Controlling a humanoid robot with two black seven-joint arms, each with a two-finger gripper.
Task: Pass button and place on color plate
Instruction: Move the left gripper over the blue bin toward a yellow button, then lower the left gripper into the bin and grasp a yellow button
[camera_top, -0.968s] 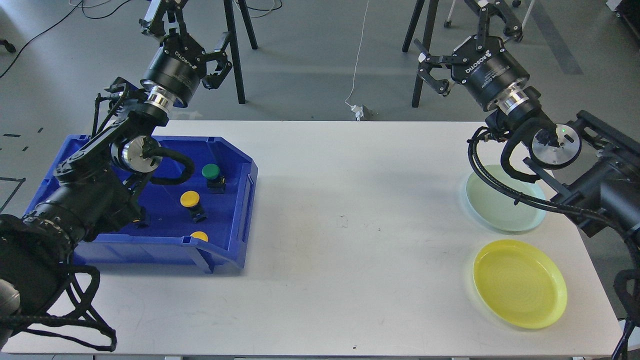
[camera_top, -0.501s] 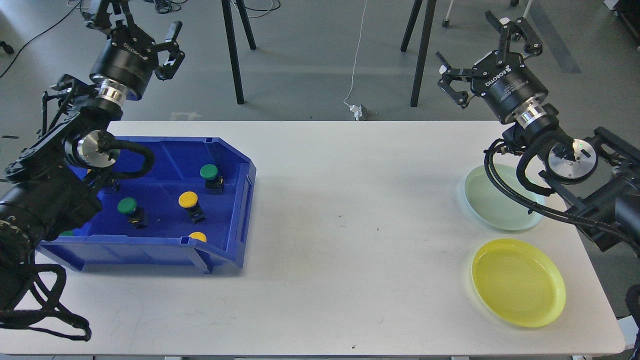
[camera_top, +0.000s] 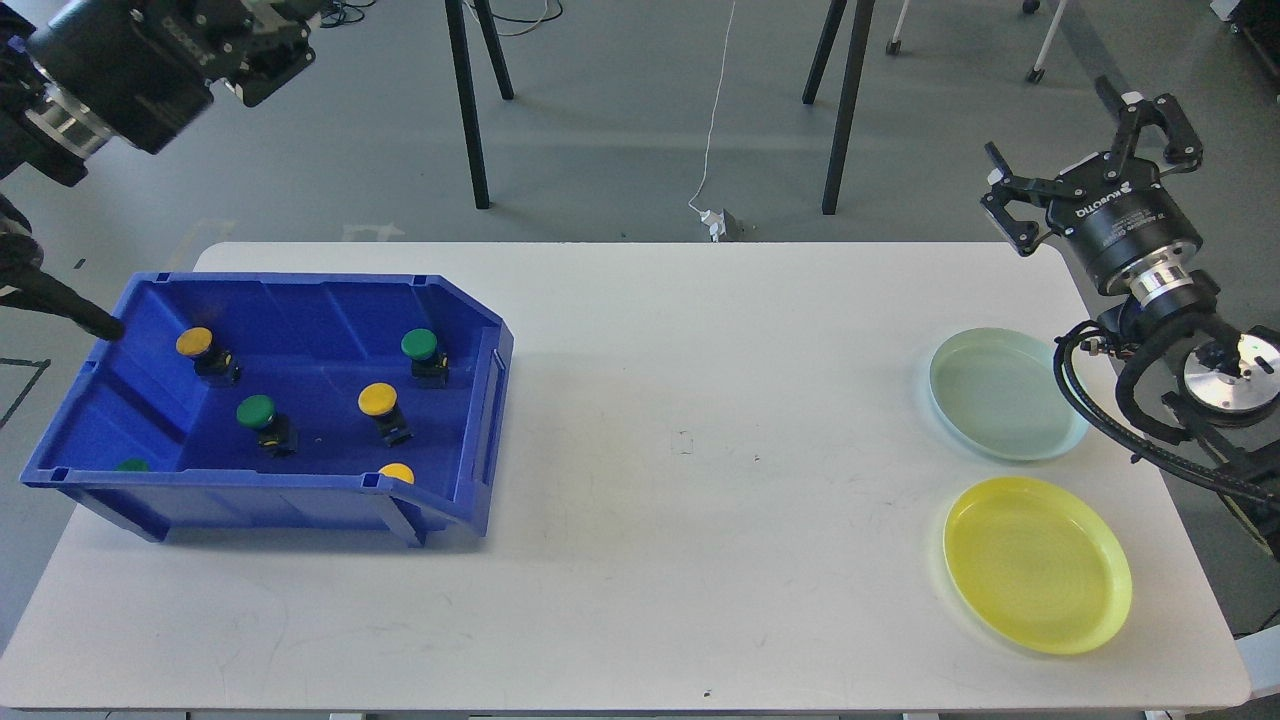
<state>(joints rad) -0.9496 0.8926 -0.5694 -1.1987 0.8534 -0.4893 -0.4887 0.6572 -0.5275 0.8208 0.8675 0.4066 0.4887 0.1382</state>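
A blue bin (camera_top: 300, 497) at the table's left holds several buttons on black bases, some yellow, such as one yellow button (camera_top: 378, 399), and some green, such as one green button (camera_top: 420, 345). A pale green plate (camera_top: 1000, 395) and a yellow plate (camera_top: 1037, 563) lie at the table's right, both empty. My left gripper (camera_top: 265, 45) is at the top left corner, high above and behind the bin, partly cut off by the view's edge. My right gripper (camera_top: 1090, 150) is open and empty, raised behind the pale green plate past the table's right rear corner.
The white table (camera_top: 700, 500) spans the view. Black stand legs (camera_top: 470, 100) and a white cable (camera_top: 712, 130) are on the grey floor behind it. My right arm's cables (camera_top: 1100, 410) hang beside the pale green plate.
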